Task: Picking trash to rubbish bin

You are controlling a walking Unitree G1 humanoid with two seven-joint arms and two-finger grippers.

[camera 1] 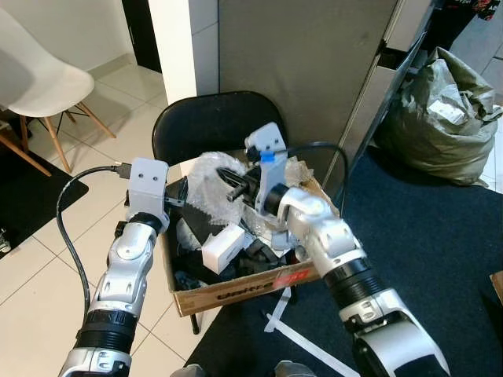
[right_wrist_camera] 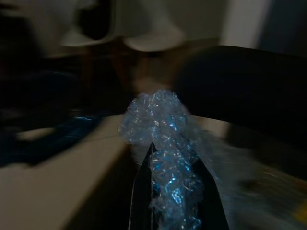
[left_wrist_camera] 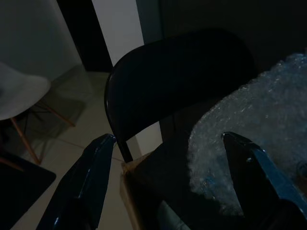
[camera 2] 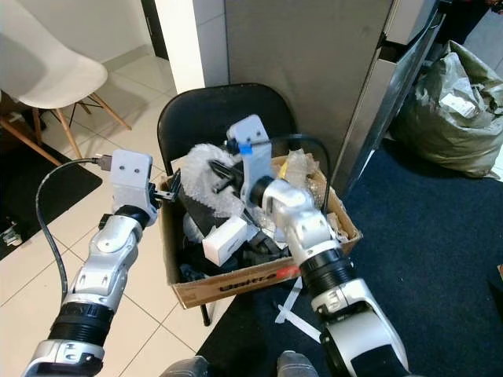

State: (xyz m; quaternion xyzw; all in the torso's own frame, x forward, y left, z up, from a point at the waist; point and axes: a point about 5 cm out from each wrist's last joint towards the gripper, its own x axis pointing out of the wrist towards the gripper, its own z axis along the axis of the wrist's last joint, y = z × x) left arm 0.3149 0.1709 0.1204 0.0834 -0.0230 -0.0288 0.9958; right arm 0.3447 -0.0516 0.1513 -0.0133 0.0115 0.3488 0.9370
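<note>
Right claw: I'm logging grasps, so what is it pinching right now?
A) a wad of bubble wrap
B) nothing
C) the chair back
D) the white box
A: the right wrist view shows the right claw with its fingers closed on a wad of bubble wrap, over the cardboard box.
</note>
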